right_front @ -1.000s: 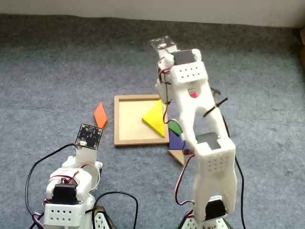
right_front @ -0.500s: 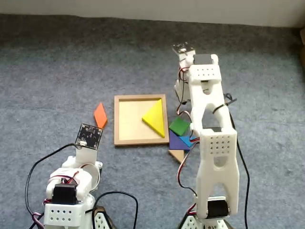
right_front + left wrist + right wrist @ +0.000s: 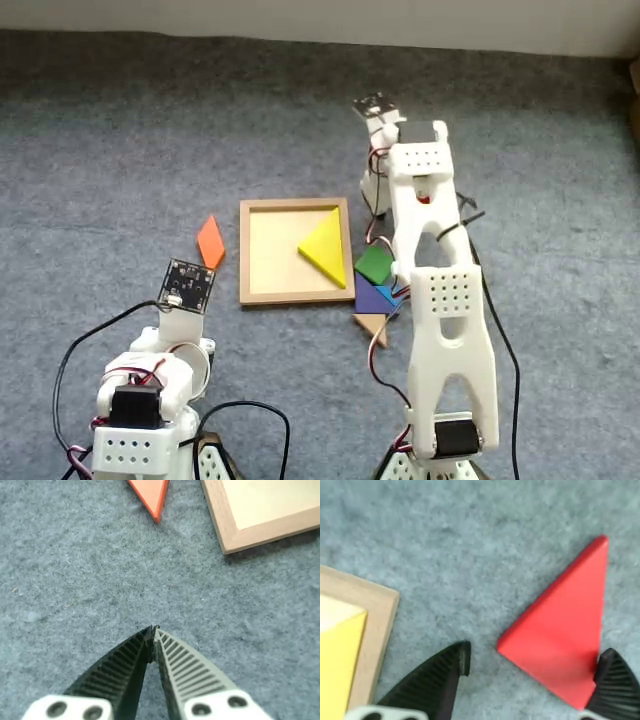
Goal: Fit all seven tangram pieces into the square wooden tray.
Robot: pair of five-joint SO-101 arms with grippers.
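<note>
Straddling the red triangle [image 3: 560,630], the right gripper [image 3: 535,661] hangs with its jaws spread wide and grips nothing. One black fingertip [image 3: 461,659] stands on the carpet apart from the piece's edge, and the other sits at one of its corners; whether that one touches cannot be told. The red triangle lies flat on the grey carpet [image 3: 120,150], just beside the far right corner of the square wooden tray [image 3: 245,250]. The right arm [image 3: 430,230] stretches far along the tray's right side.

Inside the tray lies one piece, a yellow triangle [image 3: 325,248], flat against the right wall with a corner up at the far right.

More pieces lie outside. An orange parallelogram [image 3: 210,241] rests on the carpet near the tray's left wall. A green square [image 3: 375,264] sits just beside the tray's near right corner. A blue piece [image 3: 370,298] lies nearer than it and touches it, and a tan triangle [image 3: 373,325] lies nearer again.

The left arm [image 3: 150,400] sits folded at the near left. The left gripper [image 3: 151,630] has its ribbed fingers pressed together over bare carpet, holding nothing, well apart from the parallelogram's tip and the tray's near left corner.
</note>
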